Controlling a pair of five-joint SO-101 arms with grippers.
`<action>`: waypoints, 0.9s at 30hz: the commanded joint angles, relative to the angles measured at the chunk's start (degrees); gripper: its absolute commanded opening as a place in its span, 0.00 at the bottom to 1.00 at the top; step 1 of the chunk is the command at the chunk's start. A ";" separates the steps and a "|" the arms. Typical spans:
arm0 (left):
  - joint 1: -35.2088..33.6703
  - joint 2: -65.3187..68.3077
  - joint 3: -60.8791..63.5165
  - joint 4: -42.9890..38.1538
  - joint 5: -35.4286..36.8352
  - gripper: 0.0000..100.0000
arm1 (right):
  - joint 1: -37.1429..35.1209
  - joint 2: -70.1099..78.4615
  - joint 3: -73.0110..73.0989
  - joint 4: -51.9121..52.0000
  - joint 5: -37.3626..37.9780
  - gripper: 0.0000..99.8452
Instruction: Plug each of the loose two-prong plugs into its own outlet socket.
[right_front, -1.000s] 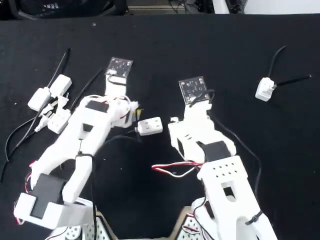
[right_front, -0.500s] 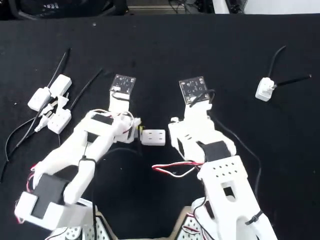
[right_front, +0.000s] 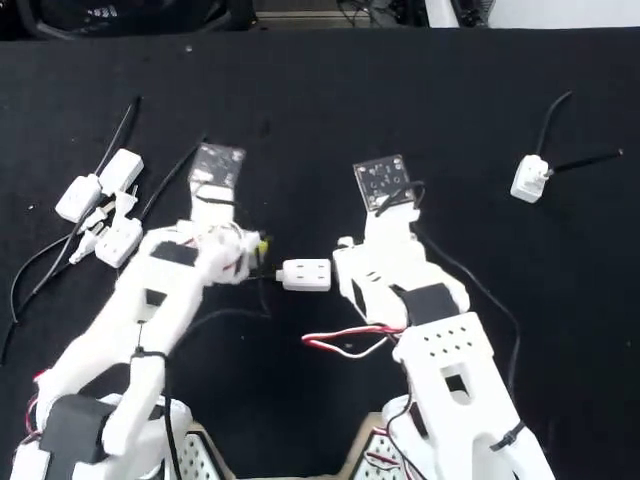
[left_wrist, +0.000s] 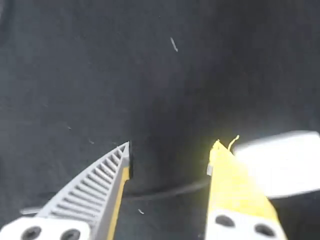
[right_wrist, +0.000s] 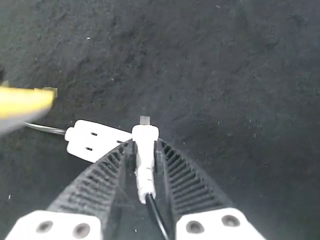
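A white outlet socket (right_front: 307, 273) lies on the black table between the two arms, its black cord (left_wrist: 165, 192) trailing toward the left arm. My left gripper (right_front: 262, 248) (left_wrist: 170, 150) is open just left of the socket (left_wrist: 280, 160), holding nothing, with the cord passing under its jaws. My right gripper (right_front: 345, 243) (right_wrist: 144, 142) is shut on a white two-prong plug (right_wrist: 144, 150). The plug's prongs point forward and sit right beside the socket (right_wrist: 92, 141). The left gripper's yellow finger (right_wrist: 25, 102) shows beyond the socket.
Several white plugs and sockets with black cords (right_front: 100, 200) lie clustered at the table's left. Another white plug (right_front: 530, 178) with cords sits at the far right. A red-and-white wire loop (right_front: 345, 340) hangs by the right arm.
The socket shifted slightly toward the table's front, and the left arm then swung left, its gripper backing off the socket. The right arm held nearly still with its plug.
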 joint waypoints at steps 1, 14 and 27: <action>1.80 6.15 -6.64 4.48 -0.18 0.25 | -1.23 -1.63 0.22 -1.23 0.00 0.01; 10.77 6.33 -10.77 15.30 2.02 0.25 | -1.32 -1.63 0.48 -1.23 0.09 0.01; -9.27 -8.70 -4.97 23.38 -6.33 0.25 | -1.32 4.44 -11.91 14.07 9.23 0.01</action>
